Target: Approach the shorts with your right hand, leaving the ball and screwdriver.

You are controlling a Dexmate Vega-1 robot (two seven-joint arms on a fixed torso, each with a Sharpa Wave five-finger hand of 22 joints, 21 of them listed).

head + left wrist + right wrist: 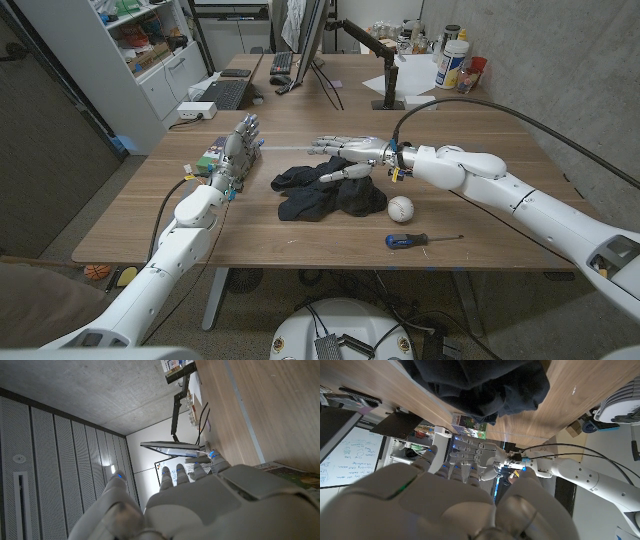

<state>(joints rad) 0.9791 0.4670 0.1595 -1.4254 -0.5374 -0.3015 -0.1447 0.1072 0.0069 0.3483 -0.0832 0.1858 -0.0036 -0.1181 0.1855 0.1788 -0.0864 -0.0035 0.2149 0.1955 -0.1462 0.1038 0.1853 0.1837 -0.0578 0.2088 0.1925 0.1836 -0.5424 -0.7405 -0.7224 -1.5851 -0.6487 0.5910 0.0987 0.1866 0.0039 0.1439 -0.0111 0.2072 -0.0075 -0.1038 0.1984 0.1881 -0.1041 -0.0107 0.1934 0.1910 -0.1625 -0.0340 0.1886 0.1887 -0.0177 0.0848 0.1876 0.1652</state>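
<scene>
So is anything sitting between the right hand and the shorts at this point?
Nothing visible. The right hand is open at the far edge of the black shorts, its thumb over the fabric. The ball and screwdriver lie on the near side of the shorts, off that path.
</scene>
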